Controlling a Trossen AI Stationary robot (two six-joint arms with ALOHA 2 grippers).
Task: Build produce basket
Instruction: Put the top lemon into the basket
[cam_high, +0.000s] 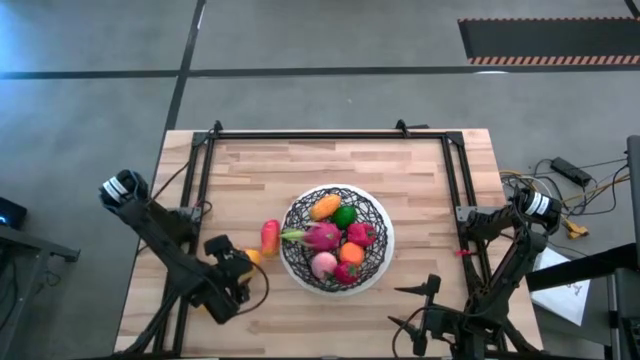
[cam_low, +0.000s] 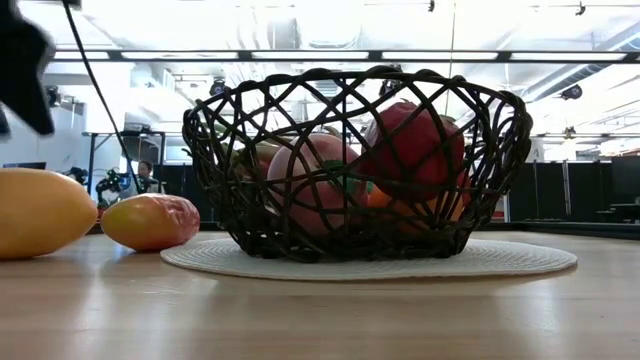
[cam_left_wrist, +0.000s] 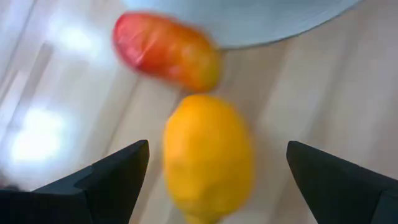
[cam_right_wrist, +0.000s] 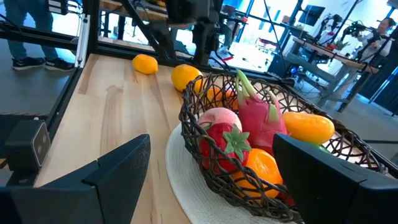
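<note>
Left wrist view: left gripper hangs with fingers spread wide over a yellow-orange fruit lying on the table between them, untouched; just beyond it lies a red-orange fruit, close to the white rim of the basket. The basket sits mid-table, to the side of the left gripper, holding pink dragon fruit, green lime, red and orange pieces. Right gripper waits near the table's front edge, fingers apart, empty, the basket just ahead of it.
</note>
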